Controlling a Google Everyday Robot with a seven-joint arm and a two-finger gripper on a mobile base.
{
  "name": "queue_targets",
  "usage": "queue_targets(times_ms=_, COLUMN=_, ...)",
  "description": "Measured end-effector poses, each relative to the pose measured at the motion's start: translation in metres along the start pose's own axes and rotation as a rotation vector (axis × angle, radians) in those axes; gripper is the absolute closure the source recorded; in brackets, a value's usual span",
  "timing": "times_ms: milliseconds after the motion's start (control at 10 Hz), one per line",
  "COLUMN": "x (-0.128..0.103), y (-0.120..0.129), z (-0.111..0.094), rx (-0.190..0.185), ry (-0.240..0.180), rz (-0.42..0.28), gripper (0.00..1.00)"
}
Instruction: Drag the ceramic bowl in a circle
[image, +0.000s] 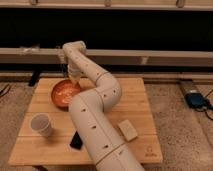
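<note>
Hazards, nearest first:

- The black slab (76, 140) and tan block (128, 129) lie well short of the gripper (74, 80), close beside the arm (95, 125). A wide sweep of the arm could knock either one off the table (137, 97).
- The cup (41, 124) stands nearer the camera than the gripper and to its left, apart from the bowl (61, 95). If the circle is drawn too large on that side, the bowl would probably tip the cup.
- The bowl sits directly under and just in front of the gripper, toward the table's far left. A circle pushed leftward or away could carry it over the edge.
- The glaze looks slick. A light hold on the rim would likely slip, leaving the bowl behind or rocking it.

Gripper: it hangs at the bowl's far rim, pointing down. Whether it grips the rim or only touches it cannot be told, nor can its opening.
</note>
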Motion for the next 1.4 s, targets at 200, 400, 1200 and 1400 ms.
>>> queue_targets(times_ms=200, x=-0.01, y=0.035, z=-0.017, rx=-0.023, ry=-0.047, rz=-0.061, gripper=0.82)
queue_targets(times_ms=400, x=-0.019, y=0.067, z=-0.021, rx=-0.048, ry=-0.069, rz=-0.124, gripper=0.82)
queue_targets(times_ms=1200, x=0.018, y=0.115, z=-0.027, rx=-0.075, ry=-0.039, rz=-0.195, gripper=0.82)
queue_targets(times_ms=1400, x=0.041, y=0.116, z=-0.028, rx=-0.073, ry=-0.011, rz=-0.163, gripper=0.82)
